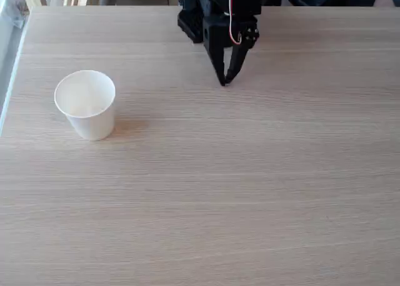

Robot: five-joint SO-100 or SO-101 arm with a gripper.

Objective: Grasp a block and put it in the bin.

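A pale wood-grain table (250,192) spreads across nearly the whole fixed view, its long streaks of grain running from side to side. Beyond its far edge sit some dim, blurred furnishings, too unclear to name, and a bright strip runs down the left edge of the table.

The bin (85,105), a white paper cup with a rolled rim, stands upright on the left part of the table, nearer the left edge than the middle and closer to the far edge than the near one. It narrows toward its base, and a faint shadow falls on the wood to its right. Its mouth faces the camera; the inside looks white all over, and I cannot make out anything lying within it.

The black arm (215,17) reaches in over the far edge, a little right of centre, with a thin red and white wire looping down its front. Its gripper (224,80) points downward, the tips close above or on the wood near the far edge, well apart from the bin. The two fingers meet at their tips, drawn together, with nothing visible between them.

The block cannot be made out anywhere on the table.
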